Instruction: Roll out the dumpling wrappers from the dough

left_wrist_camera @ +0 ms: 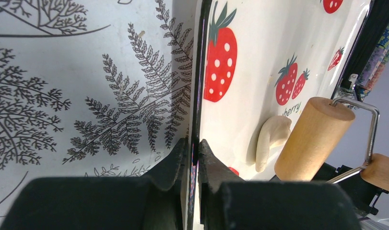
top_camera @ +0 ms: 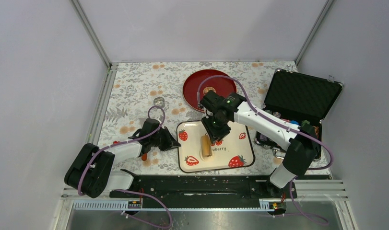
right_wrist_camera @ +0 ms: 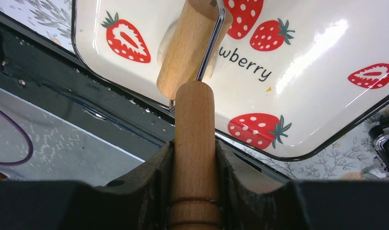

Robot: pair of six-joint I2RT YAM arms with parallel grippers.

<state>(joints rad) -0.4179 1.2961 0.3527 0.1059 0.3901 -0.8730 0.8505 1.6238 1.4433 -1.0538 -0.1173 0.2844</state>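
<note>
The left gripper (left_wrist_camera: 193, 143) is clenched on the left rim of the strawberry tray (left_wrist_camera: 259, 57). The dough (left_wrist_camera: 270, 138) lies on the tray just inward of those jaws, left of the tray's middle, touching the drum of the wooden roller (left_wrist_camera: 311, 139). The right gripper (right_wrist_camera: 194, 146) grasps the roller's handle from both sides, and the dough sits beyond the drum, well ahead of its jaws.

From here I count one strawberry tray (top_camera: 190, 147), one wooden roller (top_camera: 206, 145), one dough lump (left_wrist_camera: 271, 134), one red plate (top_camera: 192, 86) at twelve o'clock, one open case (top_camera: 300, 96) at three o'clock, and possibly one ring cutter (top_camera: 159, 101).
</note>
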